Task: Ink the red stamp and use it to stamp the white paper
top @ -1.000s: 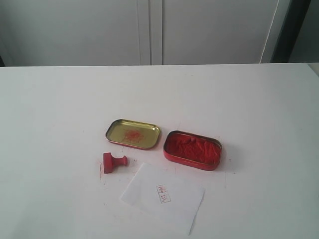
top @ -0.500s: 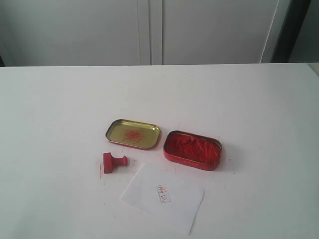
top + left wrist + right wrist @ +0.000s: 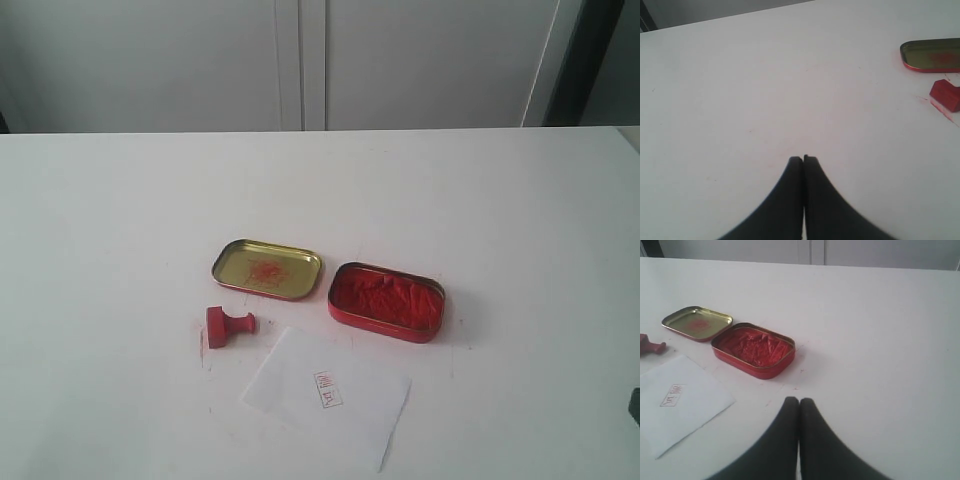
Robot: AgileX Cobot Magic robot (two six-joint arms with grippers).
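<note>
Shows left gripper (image 3: 803,159) and right gripper (image 3: 799,400) both clenched on nothing, clear of the objects. Puts the white paper (image 3: 325,395) nearest, already bearing a small red rectangular mark, then the red stamp (image 3: 228,325) tipped on its side near the sheet's left corner, then the open red ink tin (image 3: 386,300) and gold lid (image 3: 266,268) behind. Looks finished, unless another print is wanted.
</note>
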